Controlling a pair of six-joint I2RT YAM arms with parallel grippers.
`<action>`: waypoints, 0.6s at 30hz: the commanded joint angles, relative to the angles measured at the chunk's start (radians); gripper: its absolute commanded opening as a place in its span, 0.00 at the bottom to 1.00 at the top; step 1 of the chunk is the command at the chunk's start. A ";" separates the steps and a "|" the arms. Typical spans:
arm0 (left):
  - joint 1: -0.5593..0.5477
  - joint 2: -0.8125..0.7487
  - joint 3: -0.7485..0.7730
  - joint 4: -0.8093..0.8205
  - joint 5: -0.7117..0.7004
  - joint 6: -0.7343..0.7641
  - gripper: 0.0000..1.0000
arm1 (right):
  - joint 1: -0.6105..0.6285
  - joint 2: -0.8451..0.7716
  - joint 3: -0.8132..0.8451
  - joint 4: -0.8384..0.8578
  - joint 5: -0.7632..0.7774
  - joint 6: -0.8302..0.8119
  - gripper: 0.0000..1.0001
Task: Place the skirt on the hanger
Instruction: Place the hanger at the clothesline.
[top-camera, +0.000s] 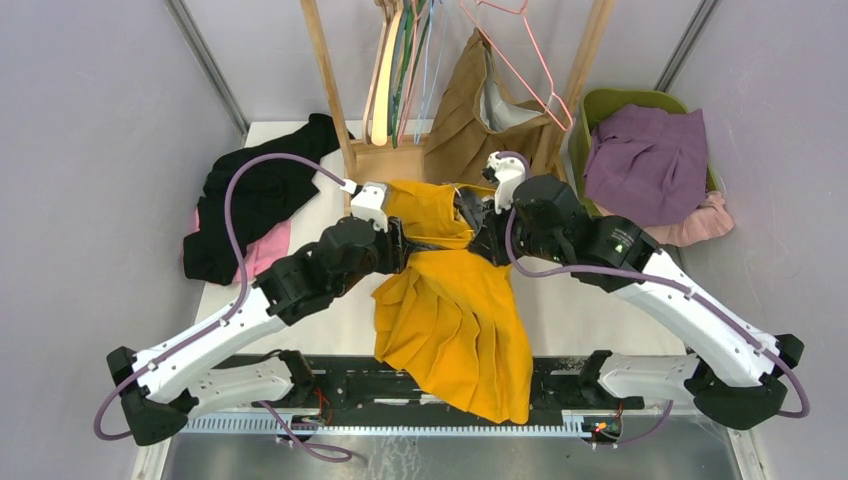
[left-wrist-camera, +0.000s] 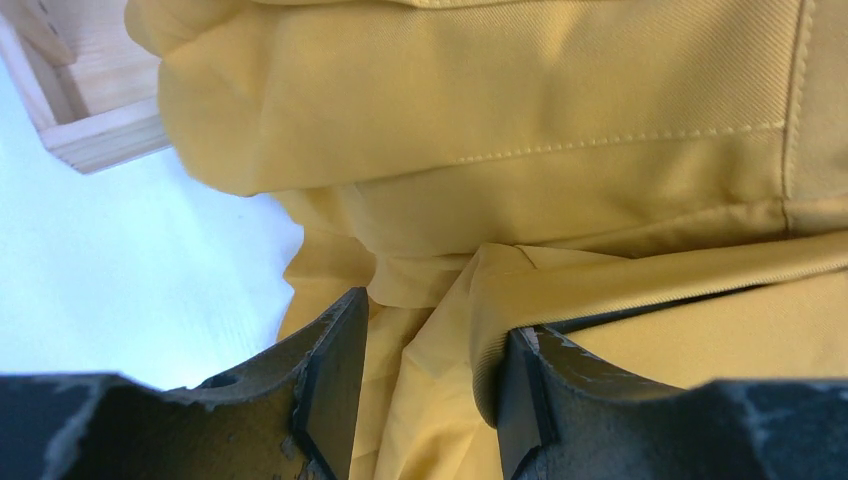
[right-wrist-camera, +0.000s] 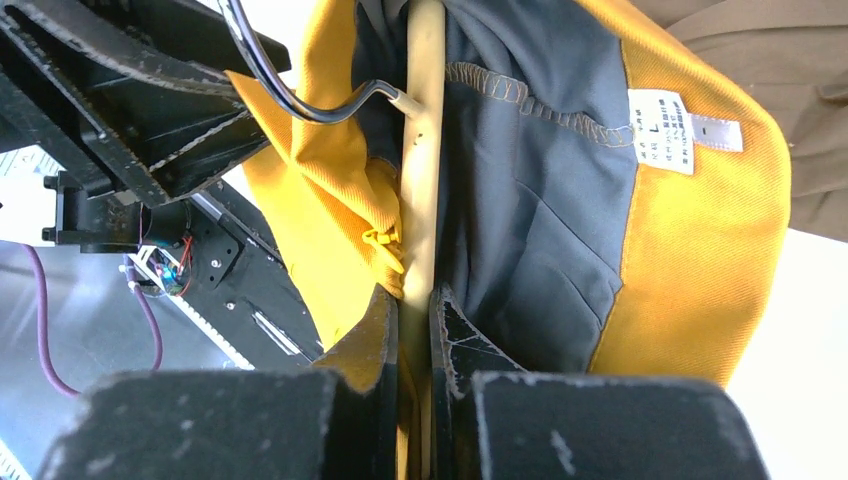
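- From above: finds skirt (top-camera: 455, 320) lying mid-table (top-camera: 575, 325), waistband between both arms, pleated hem reaching the arm bases; shows the hanger's hook but gives no sight of either set of fingers.
- From right wrist: shows right gripper (right-wrist-camera: 412, 300) clamped almost closed on the pale hanger (right-wrist-camera: 422, 150) bar, set inside the waistband beside grey lining (right-wrist-camera: 530, 230) and white size label (right-wrist-camera: 660, 130).
- From left wrist: shows left gripper (left-wrist-camera: 435, 320) with jaws roughly half apart, yellow fold between them; cannot confirm a hold. Picks up wooden frame (left-wrist-camera: 90, 130) corner, upper left.
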 joint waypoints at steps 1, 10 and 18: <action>0.019 -0.040 0.028 -0.080 -0.108 -0.010 0.53 | -0.049 -0.037 0.151 -0.079 0.040 -0.071 0.01; 0.021 -0.095 0.075 -0.132 -0.099 -0.008 0.53 | -0.133 -0.013 0.377 -0.219 0.060 -0.106 0.01; 0.021 -0.115 0.144 -0.181 -0.091 0.008 0.55 | -0.162 0.035 0.527 -0.291 0.079 -0.120 0.01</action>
